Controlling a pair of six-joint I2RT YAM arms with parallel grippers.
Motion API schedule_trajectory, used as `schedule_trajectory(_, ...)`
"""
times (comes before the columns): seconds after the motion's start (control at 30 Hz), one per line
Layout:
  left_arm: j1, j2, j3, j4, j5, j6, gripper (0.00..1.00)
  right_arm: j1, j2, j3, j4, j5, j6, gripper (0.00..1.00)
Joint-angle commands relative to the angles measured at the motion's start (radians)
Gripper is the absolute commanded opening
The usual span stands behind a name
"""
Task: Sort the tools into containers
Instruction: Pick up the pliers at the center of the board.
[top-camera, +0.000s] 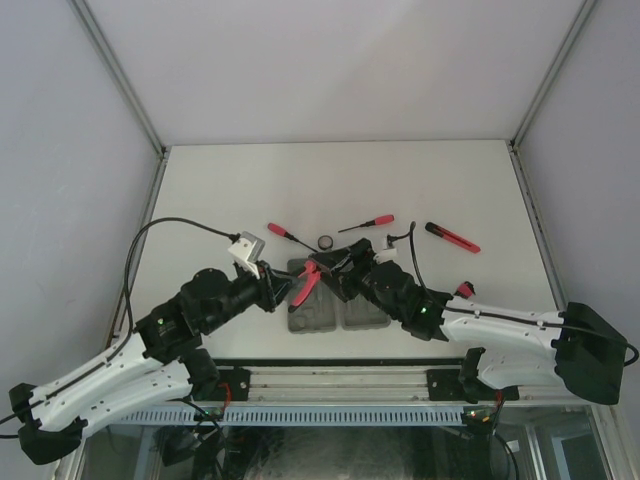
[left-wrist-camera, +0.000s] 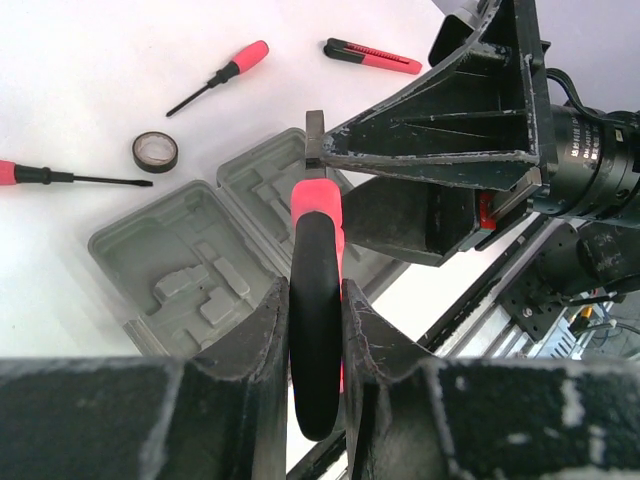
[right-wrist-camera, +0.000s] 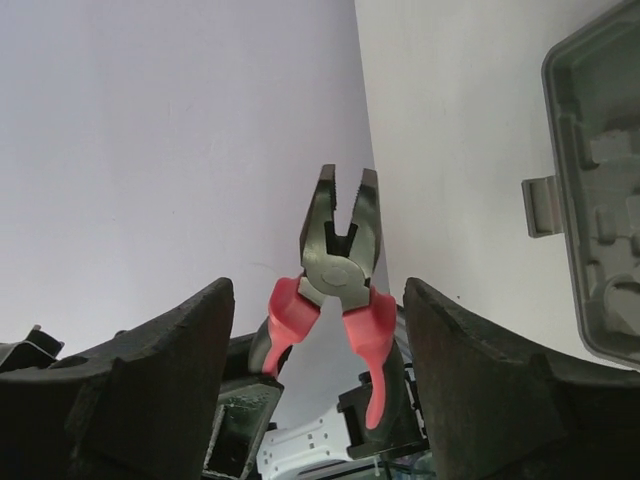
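left fingers (left-wrist-camera: 250, 385) clenched on pliers (left-wrist-camera: 316, 290) handle, right fingers (right-wrist-camera: 165, 375) spread, flanking pliers head

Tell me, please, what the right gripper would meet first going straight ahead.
Most likely the pliers that the left gripper holds: their head stands between the right gripper's open fingers, though depth is unclear.

Grey hinged plastic case (top-camera: 322, 318) lies open on white table (top-camera: 230, 180). Directly behind case: black ring (top-camera: 325, 241). Behind-left: red-handled screwdriver (top-camera: 285, 235). Behind-right: second red-handled screwdriver (top-camera: 368, 223). Further right: slim red-black stick tool (top-camera: 452, 237). Red-handled pliers (top-camera: 305, 283) sit above case, toward its left side.
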Motion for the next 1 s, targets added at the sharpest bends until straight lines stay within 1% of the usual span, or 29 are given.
schedule_trajectory(0.0, -0.009, -0.011, -0.006, 0.124, 0.042, 0.023, 0.0, -0.004, 0.004, 0.007, 0.068, -0.009, 0.025, 0.65)
schedule_trajectory(0.23, -0.009, -0.034, -0.018, 0.125, 0.064, 0.041, 0.0, -0.006, 0.022, 0.006, 0.083, -0.034, 0.035, 0.56)
schedule_trajectory(0.47, -0.009, -0.053, -0.025, 0.111, 0.09, 0.071, 0.0, -0.007, 0.025, 0.006, 0.085, -0.039, 0.032, 0.42)
schedule_trajectory(0.53, -0.009, -0.053, -0.025, 0.106, 0.099, 0.076, 0.0, -0.008, 0.025, 0.006, 0.087, -0.042, 0.026, 0.35)
schedule_trajectory(0.67, -0.009, -0.046, -0.021, 0.097, 0.112, 0.083, 0.0, -0.01, 0.024, 0.007, 0.088, -0.048, 0.013, 0.13)
schedule_trajectory(0.77, -0.009, -0.033, -0.011, 0.084, 0.116, 0.088, 0.0, -0.013, 0.018, 0.007, 0.09, -0.048, -0.015, 0.0)
schedule_trajectory(0.8, -0.009, -0.031, -0.008, 0.08, 0.117, 0.089, 0.03, -0.015, 0.015, 0.007, 0.091, -0.048, -0.026, 0.0)
schedule_trajectory(0.9, -0.009, -0.031, -0.005, 0.075, 0.117, 0.089, 0.18, -0.02, 0.007, 0.006, 0.095, -0.057, -0.072, 0.0)
schedule_trajectory(0.97, -0.009, -0.032, -0.002, 0.072, 0.116, 0.085, 0.3, -0.025, 0.004, 0.007, 0.096, -0.067, -0.104, 0.0)
